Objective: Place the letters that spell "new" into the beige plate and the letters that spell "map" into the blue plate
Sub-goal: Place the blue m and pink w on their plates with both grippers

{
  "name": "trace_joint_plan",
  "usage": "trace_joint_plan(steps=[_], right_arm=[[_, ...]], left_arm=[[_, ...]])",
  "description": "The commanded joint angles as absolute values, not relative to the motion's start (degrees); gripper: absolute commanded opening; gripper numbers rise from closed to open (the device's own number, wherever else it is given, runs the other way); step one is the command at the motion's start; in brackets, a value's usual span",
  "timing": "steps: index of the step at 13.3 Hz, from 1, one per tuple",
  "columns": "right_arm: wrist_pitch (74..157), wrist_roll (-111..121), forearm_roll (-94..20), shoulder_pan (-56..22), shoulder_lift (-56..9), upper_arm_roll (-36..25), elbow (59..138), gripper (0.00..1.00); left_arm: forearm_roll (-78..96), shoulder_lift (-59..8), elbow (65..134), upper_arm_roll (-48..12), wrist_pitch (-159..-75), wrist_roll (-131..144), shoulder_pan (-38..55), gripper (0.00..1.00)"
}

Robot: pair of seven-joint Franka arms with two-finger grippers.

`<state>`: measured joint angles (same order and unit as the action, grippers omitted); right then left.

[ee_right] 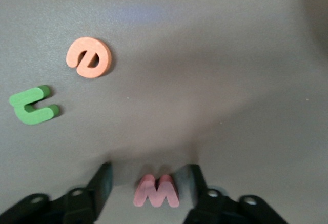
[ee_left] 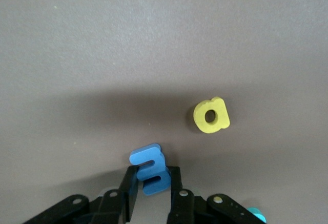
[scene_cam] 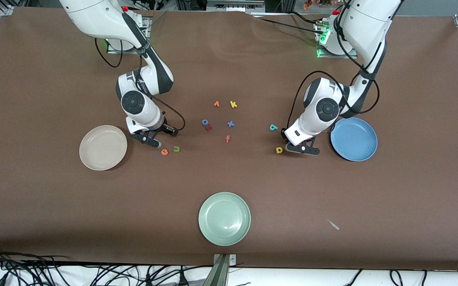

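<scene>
Green plate (scene_cam: 224,219): on the tabletop (scene_cam: 54,206), nearest the front camera of the three plates, nothing in it.
Stray letters: orange v (scene_cam: 216,104), yellow k (scene_cam: 233,104), blue o (scene_cam: 204,122), dark red r (scene_cam: 208,127), blue x (scene_cam: 230,124) and a salmon f (scene_cam: 228,138), clustered mid-tabletop, farther from the front camera than the green plate; well apart from both grippers.
Beige plate (scene_cam: 103,147): toward the right arm's end, bare.
Blue plate (scene_cam: 354,139): toward the left arm's end, bare.
Right gripper (scene_cam: 154,142): low, just beside the beige plate; fingers (ee_right: 102,183) apart on either side of the w (ee_right: 156,191), a gap visible on both sides, not clamped on it.
e (scene_cam: 164,151) and n (scene_cam: 176,149): flat, side by side, just beside the right gripper, toward the green plate from it.
Left gripper (scene_cam: 292,145): low, just beside the blue plate; clenched on the m (ee_left: 150,168), which lies face up between the fingers (ee_left: 132,188).
a (scene_cam: 279,149): flat, just beside the left gripper, not touching it.
p (scene_cam: 273,127): flat, farther from the front camera than the a, near the left gripper.
</scene>
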<state>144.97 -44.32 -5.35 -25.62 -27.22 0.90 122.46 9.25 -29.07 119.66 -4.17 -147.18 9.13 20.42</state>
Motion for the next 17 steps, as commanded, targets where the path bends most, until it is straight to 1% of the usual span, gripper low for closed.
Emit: trace_joint_plan(steps=[1, 4, 5, 7, 8, 9, 11, 13, 14, 15, 17], right_arm=[[145.7, -44.9, -4.8, -25.8, -26.8, 2.1, 123.5, 0.57], [145.7, -44.6, -4.8, -25.8, -26.8, 2.2, 124.0, 0.57], [145.7, -44.2, -4.7, -25.8, -26.8, 2.2, 124.2, 0.56], [145.6, -44.2, -4.7, -25.8, -26.8, 2.2, 124.3, 0.52], [145.7, -44.0, -4.7, -25.8, -26.8, 2.3, 124.6, 0.48], [145.7, -43.4, -4.7, -25.8, -26.8, 2.3, 124.6, 0.46], [145.7, -42.9, -4.7, -25.8, -26.8, 2.3, 124.9, 0.41], [145.7, -42.7, -4.6, -25.8, -26.8, 2.3, 124.9, 0.35], [145.7, -42.1, -4.6, -25.8, -26.9, 2.3, 124.9, 0.31], [145.6, -41.8, -4.6, -25.8, -26.9, 2.3, 124.7, 0.30], [145.3, -41.5, -4.6, -25.8, -26.9, 2.3, 124.4, 0.28]], left_arm=[[9.8, -25.2, 119.5, -2.6, -145.0, 8.1, 19.3, 0.17], [9.8, -18.7, 120.6, -2.6, -136.1, 1.7, 12.8, 0.18], [9.8, -17.1, 121.5, -2.6, -134.2, -2.3, 10.4, 0.18], [9.8, -14.1, 125.3, -2.6, -133.8, -10.8, 5.1, 0.18], [9.8, -13.6, 127.0, -2.6, -133.9, -15.2, 2.3, 0.19], [9.8, -13.5, 128.3, -2.4, -133.9, -19.6, -0.2, 0.19], [9.8, -14.0, 129.1, 0.7, -133.9, -25.8, -3.0, 0.19], [9.8, -14.2, 129.1, 1.2, -134.2, -26.8, -3.1, 0.33], [10.1, -14.2, 129.1, 1.1, -134.5, -26.5, -2.9, 0.54], [10.6, -14.2, 128.9, 1.1, -134.6, -26.5, -2.4, 0.68], [11.2, -14.1, 128.5, 0.6, -134.8, -26.3, -0.4, 0.74]])
